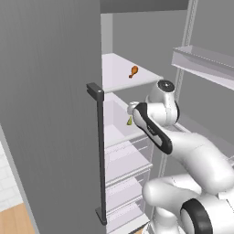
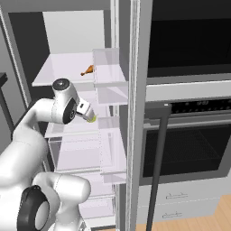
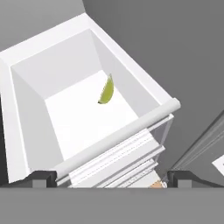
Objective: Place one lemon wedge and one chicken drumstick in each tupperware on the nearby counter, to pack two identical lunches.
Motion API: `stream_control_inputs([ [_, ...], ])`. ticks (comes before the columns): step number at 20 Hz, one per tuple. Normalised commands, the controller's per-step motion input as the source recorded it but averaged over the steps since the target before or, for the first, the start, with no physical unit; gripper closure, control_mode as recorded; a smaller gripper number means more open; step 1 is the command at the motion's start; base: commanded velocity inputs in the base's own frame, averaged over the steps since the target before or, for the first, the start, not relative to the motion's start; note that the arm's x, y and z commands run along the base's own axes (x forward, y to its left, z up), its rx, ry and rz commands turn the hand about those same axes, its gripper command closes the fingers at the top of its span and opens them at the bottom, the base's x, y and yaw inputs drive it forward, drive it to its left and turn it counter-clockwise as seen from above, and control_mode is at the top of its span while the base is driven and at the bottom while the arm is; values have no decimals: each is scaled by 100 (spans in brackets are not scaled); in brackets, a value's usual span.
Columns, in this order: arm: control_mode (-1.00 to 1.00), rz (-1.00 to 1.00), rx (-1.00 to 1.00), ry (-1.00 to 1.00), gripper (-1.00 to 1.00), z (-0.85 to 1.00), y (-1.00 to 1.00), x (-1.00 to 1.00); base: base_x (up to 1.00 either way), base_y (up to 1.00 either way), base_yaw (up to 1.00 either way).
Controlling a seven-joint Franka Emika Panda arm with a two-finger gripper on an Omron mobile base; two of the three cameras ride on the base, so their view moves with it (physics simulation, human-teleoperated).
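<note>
hand view: claw (image 3: 112, 177) spread wide, empty, above lemon wedge (image 3: 106, 90) in drawer (image 3: 131, 127).

Matt white drawer (image 3: 26, 113), clear glassy shelves (image 2: 110, 72), smooth yellow-green lemon wedge (image 3: 106, 90).

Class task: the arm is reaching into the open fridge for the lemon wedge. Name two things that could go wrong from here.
1. The lemon wedge is thin and stands on edge in the drawer; the open gripper might tip or push it instead of pinching it.
2. The drawer's walls are close, so the fingers might strike its front rim while descending.
</note>
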Motion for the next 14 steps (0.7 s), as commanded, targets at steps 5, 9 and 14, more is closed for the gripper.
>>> stream_control_inputs([
  [5, -100, 0, -1, 2, -100, -33, 0, 26, 0, 0, 0],
  [9, -100, 0, -4, 3, -100, -47, 0, 66, 0, 0, 0],
  [14, -100, 0, -4, 0, -100, -45, 0, 80, 0, 0, 0],
])
